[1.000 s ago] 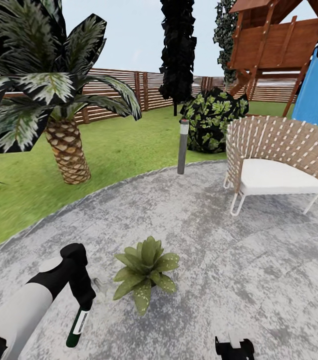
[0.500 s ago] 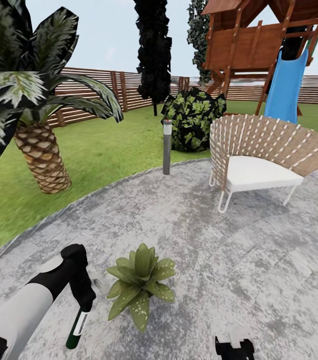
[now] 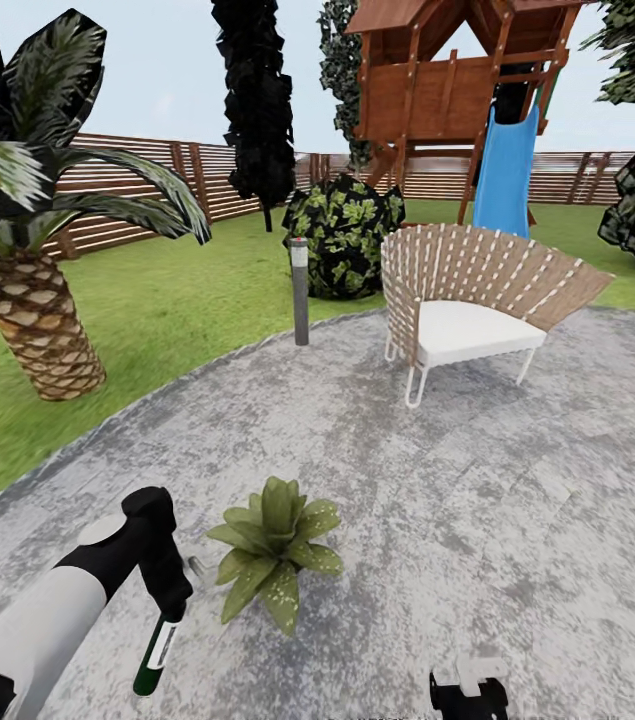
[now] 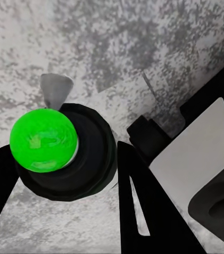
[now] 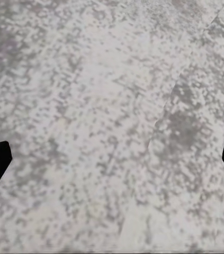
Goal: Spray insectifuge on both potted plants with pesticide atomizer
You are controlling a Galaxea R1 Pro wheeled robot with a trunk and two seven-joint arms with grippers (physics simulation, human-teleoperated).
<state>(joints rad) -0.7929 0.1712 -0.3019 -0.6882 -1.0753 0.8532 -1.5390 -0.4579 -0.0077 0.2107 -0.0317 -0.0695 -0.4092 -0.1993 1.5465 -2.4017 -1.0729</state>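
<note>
On the near paving, the pesticide atomizer [image 3: 155,648] is clamped, upright, in the left gripper [image 3: 171,604], presumably kept ready just left of the potted plant [image 3: 272,556]; the right gripper's [image 3: 468,693] fingers are spread apart.

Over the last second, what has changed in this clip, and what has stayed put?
The camera swung right: palm, chair and playhouse all slid left in the head view, and a bush came in at the right edge. That is the view turning, not the things moving. The left gripper kept hold of the pesticide atomizer, hanging bottom-down beside the potted plant. The right gripper stayed low and open.
</note>
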